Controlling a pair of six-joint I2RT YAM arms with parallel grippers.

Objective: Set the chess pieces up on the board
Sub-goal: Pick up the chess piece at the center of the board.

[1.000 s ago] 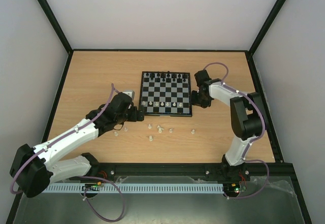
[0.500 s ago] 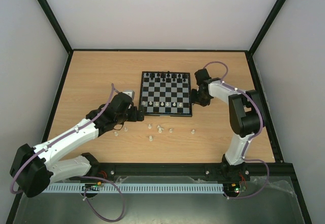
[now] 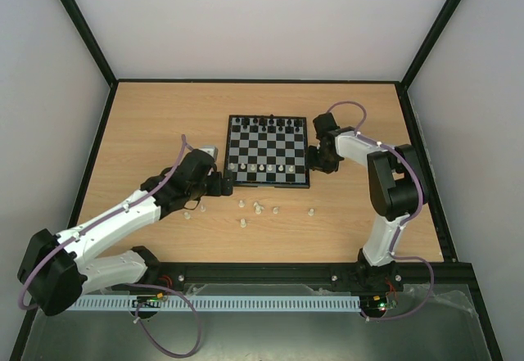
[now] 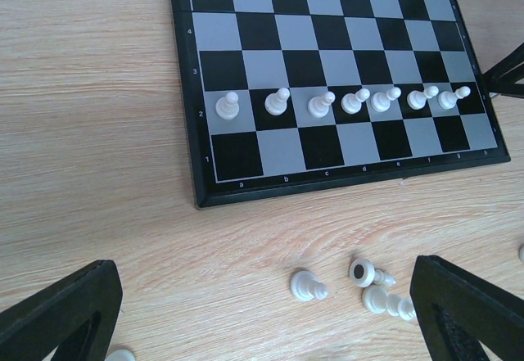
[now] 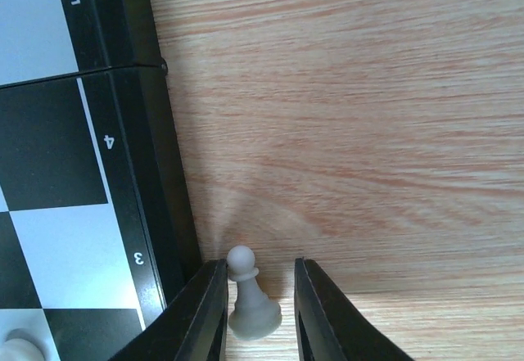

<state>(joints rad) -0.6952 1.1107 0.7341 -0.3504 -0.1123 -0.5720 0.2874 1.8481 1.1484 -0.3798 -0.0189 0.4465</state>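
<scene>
A light wooden bench (image 3: pixel 147 132) is seen from above. A small square chessboard of black and pale grey checks with a thin black rim (image 4: pixel 190 124) is laid flat on it, towards the far middle. The board is the only holder in view. Seven small white plastic pawns (image 4: pixel 354 101) are stood upright in its second row, one to a square, from file a to file g. Tiny black figures (image 3: pixel 270 122) are ranged along its far rows. More white pieces (image 3: pixel 258 207) are scattered loose on the bench just in front of the near rim, some of them lying on their sides.

The left jaws are held wide open over the bench by the board's near left corner, and nothing is gripped; their black fingers (image 4: pixel 61 316) are seen at both lower corners of the left wrist view. The right jaws are set astride one white pawn (image 5: pixel 250 300), which is lying on its side on the bench just beside the board's right rim, by the mark 3. These jaws are narrowly parted. A strip of bench is seen between the pawn and one finger, so no grip is shown.

Whether the other finger touches the pawn cannot be told. In the top view that pawn is hidden behind the right arm. The kinds of the black figures are too small to be made out. In the left wrist view the board's far rows are cut off, as are two of the loose pieces at the frame edges.
</scene>
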